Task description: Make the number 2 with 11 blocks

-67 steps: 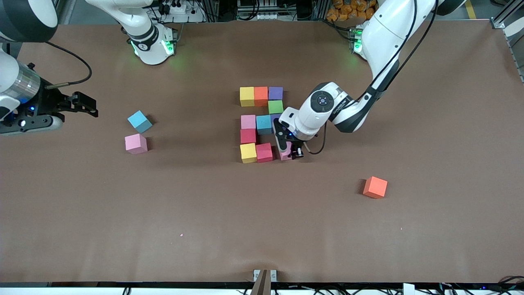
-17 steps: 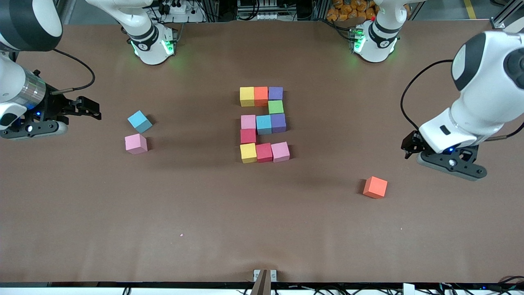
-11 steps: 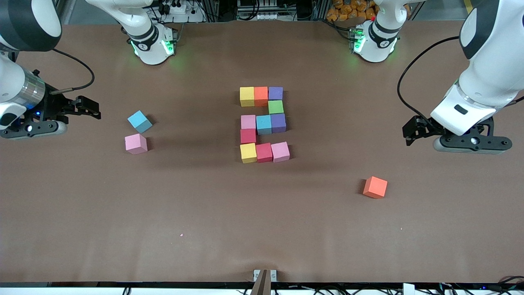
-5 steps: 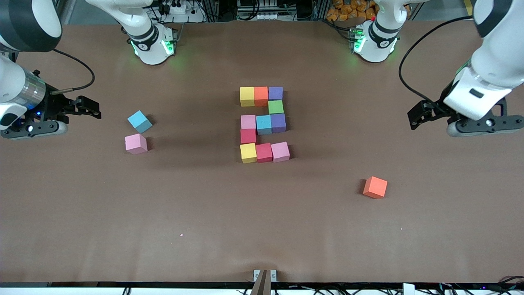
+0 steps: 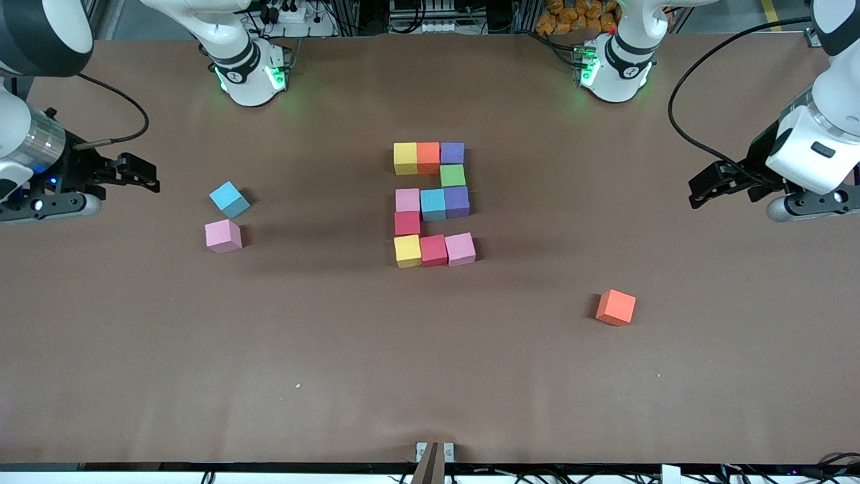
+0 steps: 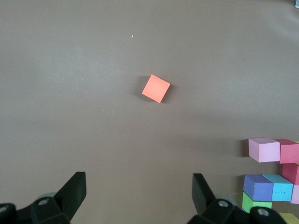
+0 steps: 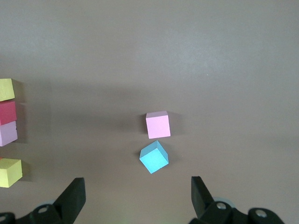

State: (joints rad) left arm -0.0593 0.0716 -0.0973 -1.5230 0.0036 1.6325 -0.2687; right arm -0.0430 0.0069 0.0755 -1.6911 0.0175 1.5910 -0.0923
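Blocks point(image 5: 433, 205) bear no readable writing; left hand point(image 5: 702, 189), right hand point(image 5: 144, 176) spread, empty.

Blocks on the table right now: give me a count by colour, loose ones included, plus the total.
Yellow: 2
Orange: 2
Purple: 2
Green: 1
Pink: 3
Light blue: 2
Red: 2
Total: 14 blocks, 11 in the number 2 and 3 loose.

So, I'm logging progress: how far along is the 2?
The number 2 looks complete: eleven cubes in three rows with two links. Nothing is in hand; the left end effector and right end effector hang open over the table ends. Three spare blocks lie apart.
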